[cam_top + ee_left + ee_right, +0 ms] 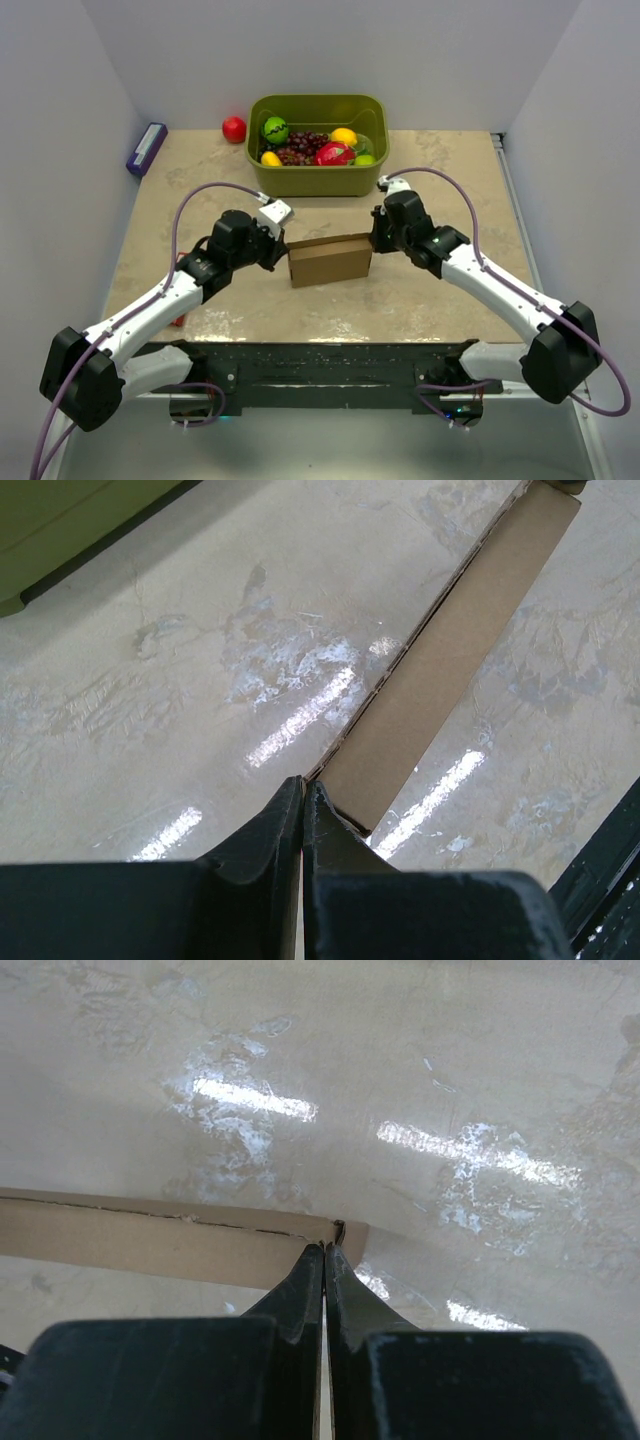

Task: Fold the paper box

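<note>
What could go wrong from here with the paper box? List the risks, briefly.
1. The left hand and right hand each appear to pinch only a thin edge at opposite ends of the paper box. An uneven pull could tear it or let it slip out.
2. The table looks glossy, so a released box may slide instead of folding.
3. The green tub stands close behind, and a backward swing might bump it.

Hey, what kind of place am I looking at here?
Probably a robotics lab test cell: a left arm and right arm bolted to one table, plain white walls boxing it in, and staged props, a green tub of fruit and a paper box.
</note>
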Tool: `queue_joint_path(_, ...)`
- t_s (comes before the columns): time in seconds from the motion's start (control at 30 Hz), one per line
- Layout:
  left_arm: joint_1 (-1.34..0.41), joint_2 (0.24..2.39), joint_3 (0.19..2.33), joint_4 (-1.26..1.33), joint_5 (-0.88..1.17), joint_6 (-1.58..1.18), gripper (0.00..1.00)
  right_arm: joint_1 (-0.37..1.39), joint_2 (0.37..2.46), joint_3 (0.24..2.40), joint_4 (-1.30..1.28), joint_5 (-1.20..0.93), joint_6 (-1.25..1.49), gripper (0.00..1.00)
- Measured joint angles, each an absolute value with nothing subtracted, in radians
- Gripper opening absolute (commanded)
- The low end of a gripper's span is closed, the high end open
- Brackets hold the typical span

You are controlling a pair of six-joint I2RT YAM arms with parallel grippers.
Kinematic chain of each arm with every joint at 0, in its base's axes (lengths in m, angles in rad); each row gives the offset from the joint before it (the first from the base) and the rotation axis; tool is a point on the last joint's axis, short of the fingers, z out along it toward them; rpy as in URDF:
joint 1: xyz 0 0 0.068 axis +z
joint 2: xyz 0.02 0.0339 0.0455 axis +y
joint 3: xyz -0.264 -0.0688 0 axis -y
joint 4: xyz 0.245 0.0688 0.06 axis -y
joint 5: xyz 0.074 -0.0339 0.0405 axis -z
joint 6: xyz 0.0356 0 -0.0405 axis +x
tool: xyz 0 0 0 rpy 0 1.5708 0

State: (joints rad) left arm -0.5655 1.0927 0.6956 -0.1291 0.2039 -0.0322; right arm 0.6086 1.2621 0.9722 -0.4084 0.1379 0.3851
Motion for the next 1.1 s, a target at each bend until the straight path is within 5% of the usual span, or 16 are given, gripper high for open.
queue_joint_path(1.1,-0.586,1.103,0.731,-0.126,0.212,-0.042,0.00,0.637,1.091,0.757,-0.264,0.247,0.520,0.00)
